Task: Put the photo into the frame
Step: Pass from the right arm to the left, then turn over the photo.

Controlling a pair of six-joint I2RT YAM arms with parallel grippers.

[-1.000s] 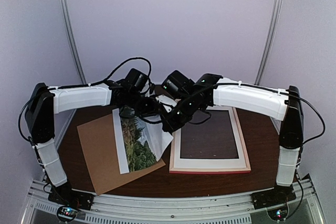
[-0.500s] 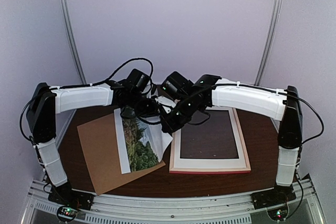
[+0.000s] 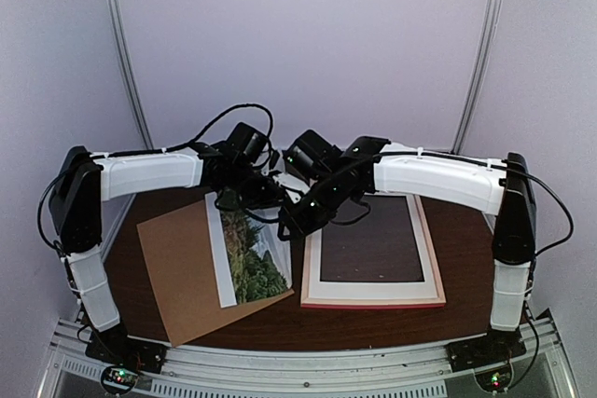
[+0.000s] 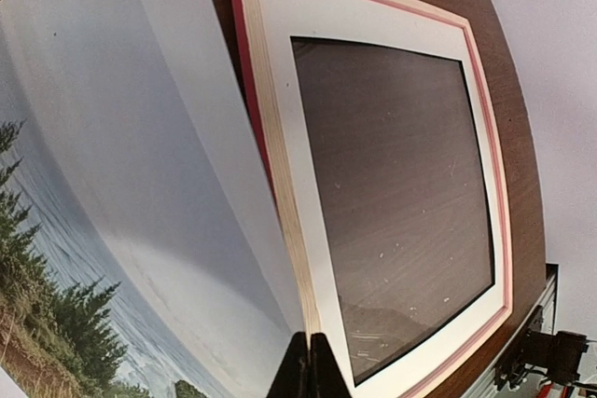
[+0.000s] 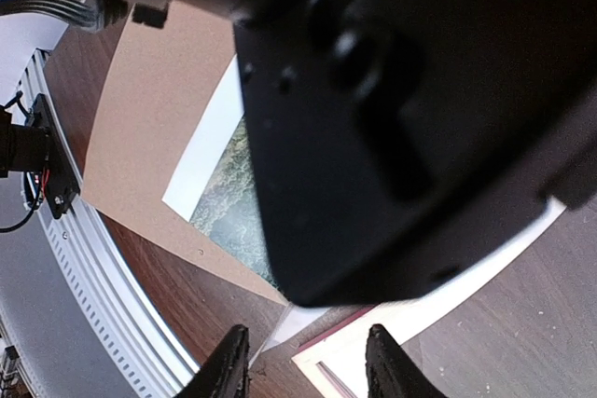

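Overhead, close wrist views; shared frame (image 3: 371,304)

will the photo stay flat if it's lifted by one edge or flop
Probably floppy: the photo bows into a curve beside the frame. Likely light, a thin sheet that the left gripper pinches at one edge. It might crease easily.
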